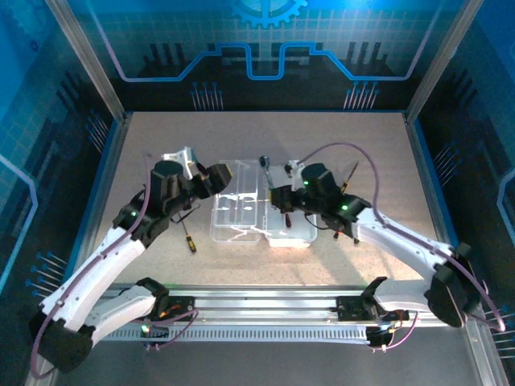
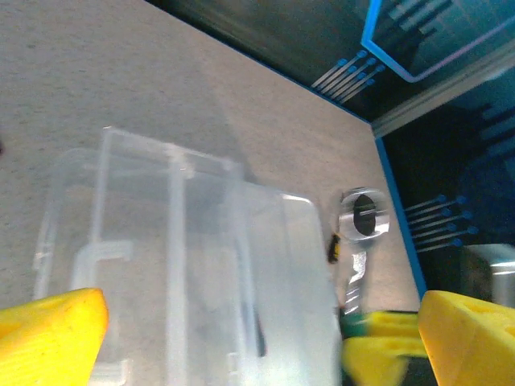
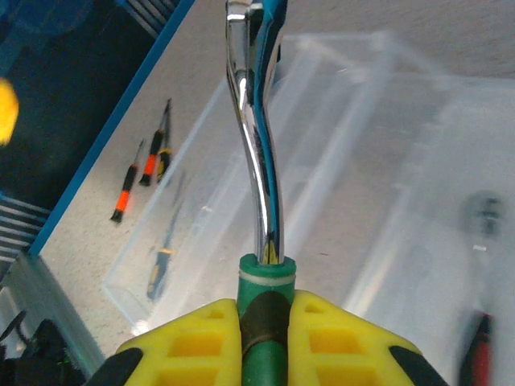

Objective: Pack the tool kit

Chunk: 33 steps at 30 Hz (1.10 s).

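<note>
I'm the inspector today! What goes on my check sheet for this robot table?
Surface: speckled beige table, flat.
Job's things: clear case lies open mid-table; one screwdriver left of it, three screwdrivers right of it; wrench held over it.
Clutter: nothing seen.
Grippers: left gripper open, by the case; right gripper shut on the wrench's green handle.
Cables: purple cable along each arm.
Surroundings: blue patterned walls, metal posts.

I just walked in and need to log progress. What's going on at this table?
Two robot arms are packing a tool kit. The right gripper is shut on the green handle of a chrome wrench, holding it over the open clear case. The left gripper is open above the case's left half. One screwdriver lies on the table left of the case and three screwdrivers lie to its right, not yet packed.
</note>
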{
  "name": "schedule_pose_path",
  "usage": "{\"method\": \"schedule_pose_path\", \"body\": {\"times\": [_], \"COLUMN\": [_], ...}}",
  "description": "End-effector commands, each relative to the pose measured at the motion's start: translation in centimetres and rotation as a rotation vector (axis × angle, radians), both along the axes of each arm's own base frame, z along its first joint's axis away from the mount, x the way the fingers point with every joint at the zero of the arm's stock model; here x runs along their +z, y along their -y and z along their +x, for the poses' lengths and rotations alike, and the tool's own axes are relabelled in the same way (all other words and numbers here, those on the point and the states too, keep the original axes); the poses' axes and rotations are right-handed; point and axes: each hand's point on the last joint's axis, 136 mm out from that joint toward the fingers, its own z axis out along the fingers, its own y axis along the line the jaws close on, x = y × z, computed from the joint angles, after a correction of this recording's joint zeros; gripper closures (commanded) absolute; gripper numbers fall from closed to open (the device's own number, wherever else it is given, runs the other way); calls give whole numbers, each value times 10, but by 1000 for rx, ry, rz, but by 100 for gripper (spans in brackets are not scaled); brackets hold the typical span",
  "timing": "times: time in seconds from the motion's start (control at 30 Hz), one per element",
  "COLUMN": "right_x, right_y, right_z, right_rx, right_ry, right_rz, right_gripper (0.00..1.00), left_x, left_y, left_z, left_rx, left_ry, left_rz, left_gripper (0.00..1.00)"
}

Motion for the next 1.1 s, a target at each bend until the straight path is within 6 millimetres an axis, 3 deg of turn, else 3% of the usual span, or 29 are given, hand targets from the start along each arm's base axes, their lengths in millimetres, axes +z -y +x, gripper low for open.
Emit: {"method": "schedule_pose_path", "body": {"times": [0.0, 0.17, 0.3, 0.53, 0.77, 1.07], "right_x": [-13, -27, -38, -61, -86, -106], "right_y": [42, 83, 96, 90, 70, 69], "right_z": [-2, -12, -19, -10, 11, 29], "right_rx": [-84, -166, -190, -202, -189, -219], "right_ry": [4, -23, -50, -114, -185, -220], "right_rz": [-78, -123, -148, -149, -132, -148], "right_gripper": [92, 93, 92, 92, 92, 92], "left_x": [-41, -81, -88, -92, -101, -106], "left_y": [-28, -53, -55, -58, -60, -51], "left_z": [-12, -25, -22, -17, -24, -28], "left_rx": [119, 251, 299, 333, 338, 305], "left_ry": [-66, -138, -136, -149, -184, -219], "left_rz": [58, 38, -45, -67, -71, -137], "left_gripper": [1, 1, 1, 1, 1, 1]}}
